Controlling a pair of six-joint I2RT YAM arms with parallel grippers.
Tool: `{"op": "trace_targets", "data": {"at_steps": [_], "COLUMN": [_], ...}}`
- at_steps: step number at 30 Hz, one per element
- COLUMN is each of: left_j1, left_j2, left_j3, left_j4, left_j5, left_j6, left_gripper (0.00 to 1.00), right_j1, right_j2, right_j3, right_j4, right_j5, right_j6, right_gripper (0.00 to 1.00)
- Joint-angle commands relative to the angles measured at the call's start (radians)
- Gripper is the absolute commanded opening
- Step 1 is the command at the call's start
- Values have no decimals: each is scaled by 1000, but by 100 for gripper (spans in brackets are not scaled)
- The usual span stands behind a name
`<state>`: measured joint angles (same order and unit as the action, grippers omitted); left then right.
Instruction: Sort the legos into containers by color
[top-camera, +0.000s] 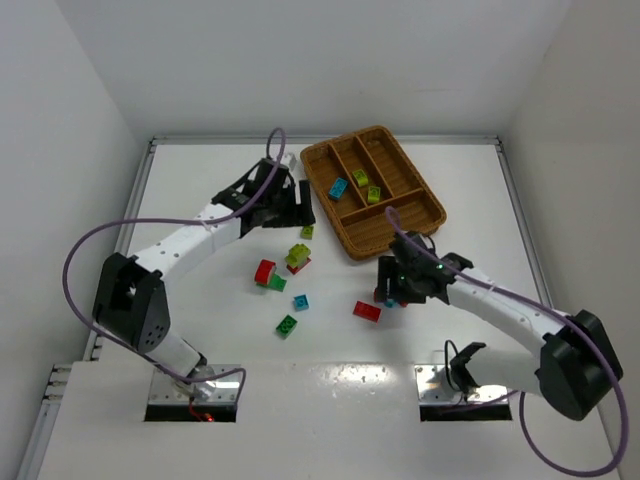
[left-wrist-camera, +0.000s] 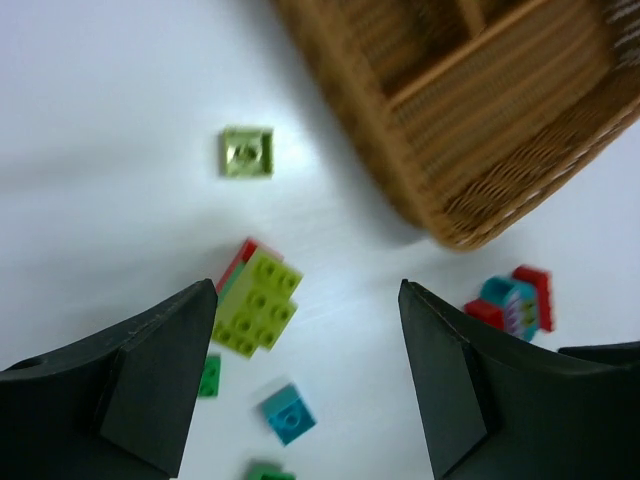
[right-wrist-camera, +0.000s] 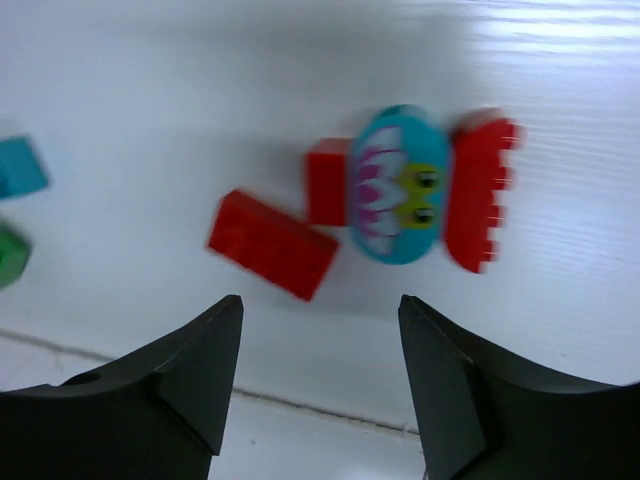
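Right gripper (right-wrist-camera: 320, 305) hangs with jaws apart above a red-cyan clump (right-wrist-camera: 410, 200), seemingly one piece, toward the near right corner. Left gripper (left-wrist-camera: 308, 290), jaws also apart, is beside the tray (top-camera: 345, 245) at its left rim, near the far edge. Loose legos (top-camera: 290, 262) lie spread in the middle of the desk (top-camera: 200, 185).

You'll find the brown wicker tray (left-wrist-camera: 500, 150) lying askew at the far right of the counter. One cyan brick (top-camera: 339, 187) lies in its left long section, and two yellow-green bricks (top-camera: 360, 177) lie in the middle one. The rest sit loose on the counter:

- a small yellow-green plate (left-wrist-camera: 246, 152) near the tray
- a yellow-green-on-red clump (left-wrist-camera: 257, 300)
- a red-and-green clump (top-camera: 266, 273)
- a loose cyan brick (top-camera: 300, 302)
- a dark green brick (top-camera: 287, 325)
- a flat red brick (right-wrist-camera: 272, 245)
- just beside it, a cyan face piece (right-wrist-camera: 395, 195) set between red bricks
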<state>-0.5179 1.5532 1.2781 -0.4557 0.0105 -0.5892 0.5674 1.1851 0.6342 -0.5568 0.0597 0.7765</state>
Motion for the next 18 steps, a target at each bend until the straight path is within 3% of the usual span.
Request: {"op": "trace_targets", "data": {"at_steps": [1, 7, 18], "left_j1": [-1, 45, 45], "left_j2": [-74, -120, -120], "left_j3": [-55, -66, -65], "left_j4": [2, 2, -8], "left_j5": [-35, -57, -44], "left_j6": [-20, -20, -20], "left_gripper": [80, 80, 80], "right_j1": [129, 284, 275], "right_j2": [-3, 209, 357], "right_j3": [74, 160, 151], "right_j4": [34, 17, 130], "right_j5": [-11, 26, 63], "right_j6": [-77, -180, -246], "right_gripper": [66, 75, 76]}}
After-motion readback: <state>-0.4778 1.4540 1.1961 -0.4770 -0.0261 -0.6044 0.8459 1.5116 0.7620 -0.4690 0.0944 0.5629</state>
